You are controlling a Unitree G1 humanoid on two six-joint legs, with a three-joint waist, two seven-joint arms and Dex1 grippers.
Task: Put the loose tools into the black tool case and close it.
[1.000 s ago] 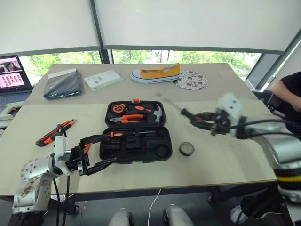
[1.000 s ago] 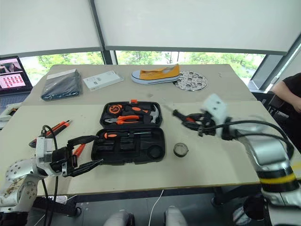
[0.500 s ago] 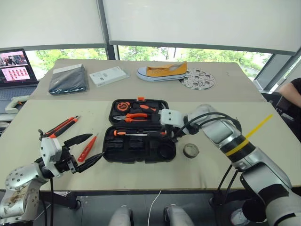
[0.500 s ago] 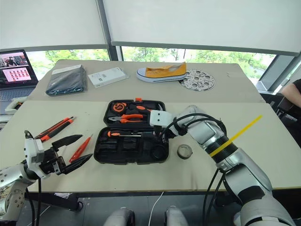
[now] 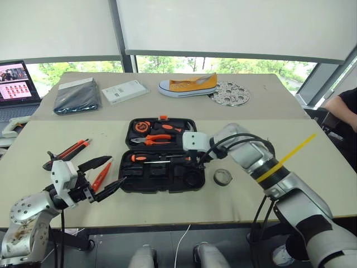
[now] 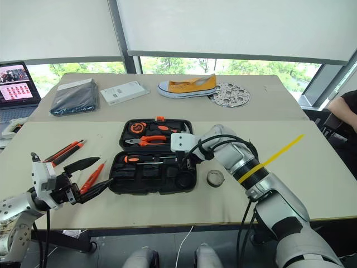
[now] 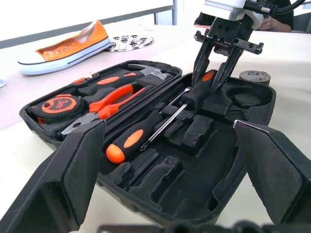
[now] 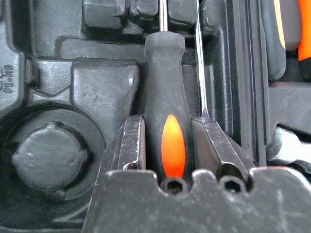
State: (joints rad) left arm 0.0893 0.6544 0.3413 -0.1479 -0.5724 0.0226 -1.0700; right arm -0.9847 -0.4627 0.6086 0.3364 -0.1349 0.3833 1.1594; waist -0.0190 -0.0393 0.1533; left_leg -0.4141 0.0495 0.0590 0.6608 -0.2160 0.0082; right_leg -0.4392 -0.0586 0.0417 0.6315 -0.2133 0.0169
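The right hand (image 7: pixel 217 60) swung down into the case (image 5: pixel 162 178), gripping a screwdriver (image 8: pixel 165 131), seemingly seating it; the left hand (image 5: pixel 100 180) gaped empty.

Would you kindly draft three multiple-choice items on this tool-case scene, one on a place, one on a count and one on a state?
1. Where does the black tape roll lie?
A. On the table right of the black tool case
B. Inside the case
C. Beside the yellow shoe

2. How many orange-and-black-handled screwdrivers lie in the case's near half?
A. None
B. Two
C. Four

3. What is the right gripper doing?
A. Hanging open above the shoe
B. Closed on a screwdriver handle in the case
C. Holding the tape roll

Answers:
1 A: the roll sits on bare table just off the case's right edge.
2 B: the left wrist view shows one lying free and another between the right gripper's fingers.
3 B: the right wrist view shows both fingers against the handle's sides.
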